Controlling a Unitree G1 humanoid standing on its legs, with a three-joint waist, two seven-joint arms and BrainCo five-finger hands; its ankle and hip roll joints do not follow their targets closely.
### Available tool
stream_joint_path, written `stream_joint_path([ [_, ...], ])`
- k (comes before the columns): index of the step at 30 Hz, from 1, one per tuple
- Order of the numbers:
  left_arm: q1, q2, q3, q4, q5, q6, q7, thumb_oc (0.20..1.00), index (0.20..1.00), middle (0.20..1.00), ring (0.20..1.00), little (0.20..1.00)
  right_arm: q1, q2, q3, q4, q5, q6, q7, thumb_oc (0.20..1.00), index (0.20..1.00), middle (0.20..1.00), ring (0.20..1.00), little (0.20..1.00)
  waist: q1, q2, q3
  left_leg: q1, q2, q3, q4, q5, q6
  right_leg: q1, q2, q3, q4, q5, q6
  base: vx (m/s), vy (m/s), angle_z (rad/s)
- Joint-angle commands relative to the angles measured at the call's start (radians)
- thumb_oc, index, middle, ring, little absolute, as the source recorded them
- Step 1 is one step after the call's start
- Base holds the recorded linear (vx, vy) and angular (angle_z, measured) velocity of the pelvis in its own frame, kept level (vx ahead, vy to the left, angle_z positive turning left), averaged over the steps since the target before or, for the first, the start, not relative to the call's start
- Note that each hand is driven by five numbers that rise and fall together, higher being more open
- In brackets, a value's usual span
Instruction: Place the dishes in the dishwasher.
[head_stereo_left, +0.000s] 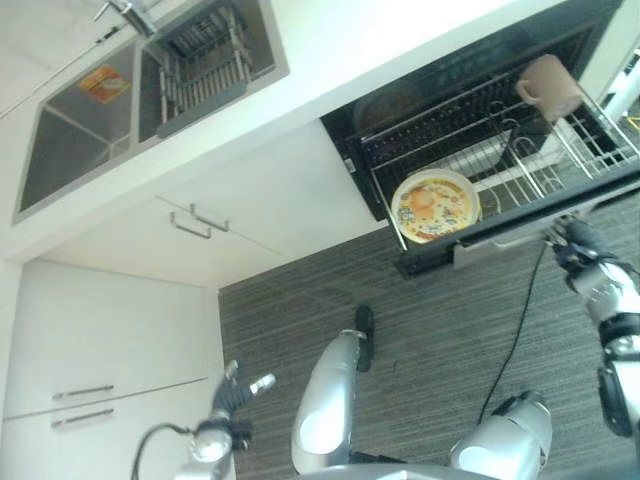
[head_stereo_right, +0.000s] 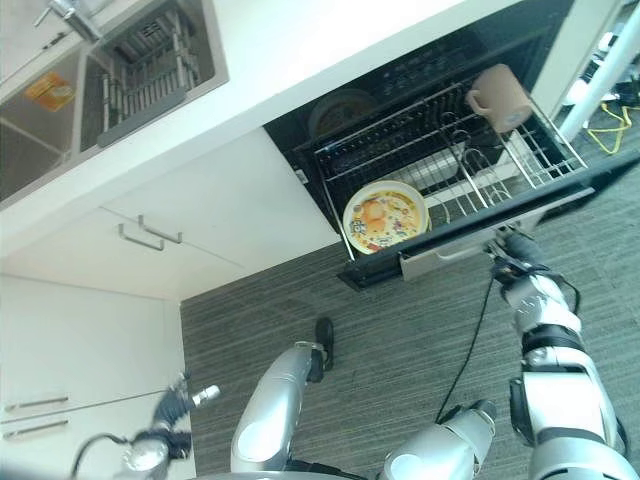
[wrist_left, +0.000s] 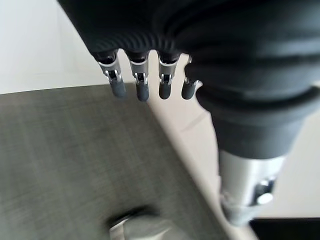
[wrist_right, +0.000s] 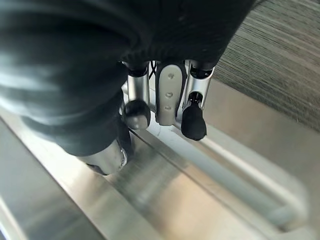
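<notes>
Dishes sit in the pulled-out wire rack (head_stereo_left: 520, 175) of the dishwasher (head_stereo_left: 480, 130) at the upper right of the left eye view: a round plate (head_stereo_left: 434, 206) with a yellow and orange pattern lies toward the rack's front left corner, and a beige mug (head_stereo_left: 549, 87) is at the rack's far right, tilted on the tines. The dishwasher's dark front panel (head_stereo_left: 520, 225) runs along the rack's lower edge, with a silver handle (head_stereo_right: 445, 252) set below it.

At the right edge of the frame, the right hand (head_stereo_right: 515, 250) is against that handle. In the right wrist view its fingers (wrist_right: 193, 120) are bent down onto the brushed metal bar of the handle, close together, the dark tips touching the metal; whether they hook round it I cannot tell for sure, though they look curled onto it.

Low in the left of the frame, the left hand (head_stereo_left: 235, 392) hangs above the grey striped carpet (head_stereo_left: 430, 330), beside the white cabinet doors (head_stereo_left: 110, 340). Its fingers (wrist_left: 141, 85) are straight, side by side, holding nothing.

At the upper left, a steel double sink (head_stereo_left: 130, 100) is set in the white counter, with a wire basket (head_stereo_left: 205, 65) in one basin.
</notes>
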Motion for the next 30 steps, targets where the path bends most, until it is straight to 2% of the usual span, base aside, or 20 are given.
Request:
stream_joint_path([
  [1,-0.011,0.158,0.021,-0.115,-0.028,-0.016,-0.012,1.000,1.000,1.000,1.000,1.000,-0.095,-0.077,-0.056,0.000,-0.045,0.012,0.063,0.200,0.200,0.200,0.200,0.200,0.097,0.032,0.011,0.045,0.093,0.015,-0.170,0.124,-0.127,-0.039,-0.027,0.038,0.043,0.037,-0.057,0.08,-0.014,0.24],
  [5,-0.001,0.187,0.026,-0.166,-0.049,-0.025,-0.020,1.000,1.000,1.000,1.000,1.000,-0.217,-0.126,-0.022,0.039,-0.064,0.031,0.090,0.200,0.200,0.200,0.200,0.200,0.133,0.036,0.019,0.018,0.107,0.005,-0.173,0.141,-0.136,0.003,-0.021,-0.014,-0.018,0.056,-0.044,0.08,-0.027,0.21],
  [6,0.004,0.213,0.036,-0.202,-0.047,-0.021,-0.031,1.000,1.000,1.000,1.000,1.000,-0.287,-0.146,0.003,0.077,-0.113,0.053,0.088,0.200,0.200,0.200,0.200,0.200,0.162,0.035,0.019,-0.006,0.109,-0.011,-0.150,0.136,-0.138,0.021,-0.026,-0.032,-0.025,0.055,-0.046,0.11,-0.034,0.04],
  [7,0.005,0.214,0.037,-0.206,-0.048,-0.019,-0.031,1.000,1.000,1.000,1.000,1.000,-0.293,-0.148,0.006,0.082,-0.116,0.054,0.088,0.200,0.200,0.200,0.200,0.200,0.162,0.035,0.019,-0.009,0.110,-0.012,-0.147,0.135,-0.138,0.022,-0.026,-0.034,-0.026,0.056,-0.046,0.16,-0.034,0.13],
  [10,0.032,0.239,0.049,-0.253,-0.035,-0.004,-0.034,1.000,1.000,1.000,1.000,1.000,-0.363,-0.177,0.054,0.127,-0.172,0.085,0.083,0.200,0.200,0.200,0.200,0.200,0.198,0.036,0.017,-0.044,0.119,-0.026,-0.117,0.133,-0.141,0.069,-0.039,-0.070,-0.062,0.060,-0.047,0.20,0.011,0.11],
  [15,0.071,0.271,0.061,-0.278,-0.015,0.011,-0.043,1.000,1.000,1.000,1.000,1.000,-0.418,-0.213,0.091,0.167,-0.216,0.089,0.084,0.200,0.200,0.200,0.200,0.200,0.230,0.047,0.018,-0.090,0.117,-0.038,-0.085,0.127,-0.137,0.114,-0.053,-0.109,-0.127,0.084,-0.038,0.20,0.016,0.16],
  [17,0.092,0.287,0.073,-0.271,-0.014,0.015,-0.042,1.000,1.000,1.000,1.000,1.000,-0.465,-0.234,0.120,0.178,-0.214,0.085,0.068,0.200,0.200,0.200,0.200,0.200,0.242,0.051,0.024,-0.137,0.106,-0.041,-0.055,0.116,-0.131,0.140,-0.049,-0.126,-0.187,0.106,-0.029,0.31,0.011,0.20],
  [21,0.111,0.313,0.103,-0.278,0.039,0.013,-0.037,1.000,1.000,1.000,1.000,1.000,-0.548,-0.300,0.158,0.179,-0.177,0.078,0.020,0.200,0.200,0.200,0.200,0.200,0.264,0.042,0.036,-0.237,0.064,-0.067,0.004,0.078,-0.113,0.168,-0.027,-0.151,-0.339,0.192,-0.006,0.24,-0.078,0.25],
  [22,0.110,0.339,0.104,-0.281,0.044,0.008,-0.022,1.000,1.000,1.000,1.000,1.000,-0.602,-0.318,0.182,0.175,-0.159,0.060,-0.026,0.200,0.200,0.200,0.200,0.200,0.267,0.036,0.042,-0.294,0.049,-0.080,0.040,0.059,-0.109,0.158,-0.017,-0.147,-0.378,0.214,-0.004,0.14,-0.081,0.27],
  [30,0.113,0.397,0.175,-0.243,-0.009,-0.002,-0.092,1.000,1.000,1.000,1.000,1.000,-0.760,-0.359,0.284,0.160,-0.152,0.031,-0.081,0.200,0.200,0.200,0.200,0.200,0.291,0.023,0.031,-0.371,0.038,-0.070,0.072,0.052,-0.102,0.174,0.010,-0.191,-0.416,0.213,-0.002,0.02,-0.039,0.08],
])
